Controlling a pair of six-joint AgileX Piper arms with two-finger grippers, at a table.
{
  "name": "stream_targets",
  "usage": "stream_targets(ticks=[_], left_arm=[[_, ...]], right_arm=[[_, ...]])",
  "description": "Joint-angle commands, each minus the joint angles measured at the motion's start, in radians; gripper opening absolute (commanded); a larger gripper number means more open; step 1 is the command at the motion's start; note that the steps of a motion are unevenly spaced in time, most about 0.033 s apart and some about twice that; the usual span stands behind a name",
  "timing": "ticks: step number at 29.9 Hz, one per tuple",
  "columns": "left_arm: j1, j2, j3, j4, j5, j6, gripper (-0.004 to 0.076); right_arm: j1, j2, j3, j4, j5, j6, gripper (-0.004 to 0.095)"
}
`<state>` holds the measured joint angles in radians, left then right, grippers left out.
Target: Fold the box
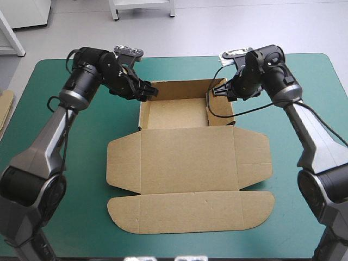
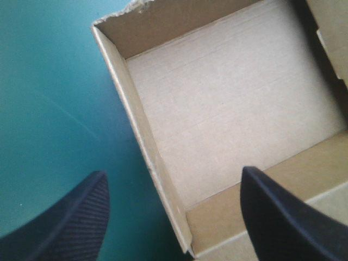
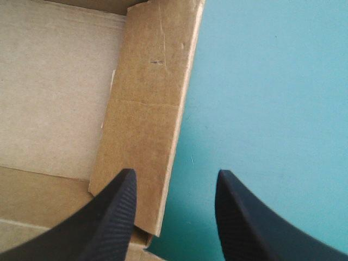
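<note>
"Which step?"
"Firming the side walls. My left gripper [image 2: 173,173] and right gripper [image 3: 175,173], fingers apart, straddle the walls of the brown cardboard box [image 1: 187,157], far-centre on the teal-green table [image 1: 54,163]."
"Next?"
"Probably move the left gripper away, keeping the right by its wall."

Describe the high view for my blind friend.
A brown box lies on the teal-green table, its far part an open tray, its lid flat. The left gripper and right gripper, both open, sit at the tray's far corners.

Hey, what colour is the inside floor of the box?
Plain brown, with no print. The box floor shows best in the left wrist view.
</note>
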<state>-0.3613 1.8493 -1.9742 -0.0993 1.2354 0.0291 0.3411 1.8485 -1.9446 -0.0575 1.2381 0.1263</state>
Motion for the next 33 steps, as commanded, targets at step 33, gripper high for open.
stream_targets(ticks=[33], left_arm=[[-0.005,-1.194,0.647,0.021,0.057,0.020,0.0475]], right_arm=[[0.001,-0.154,0.111,0.026,-0.304,-0.030,0.0722]])
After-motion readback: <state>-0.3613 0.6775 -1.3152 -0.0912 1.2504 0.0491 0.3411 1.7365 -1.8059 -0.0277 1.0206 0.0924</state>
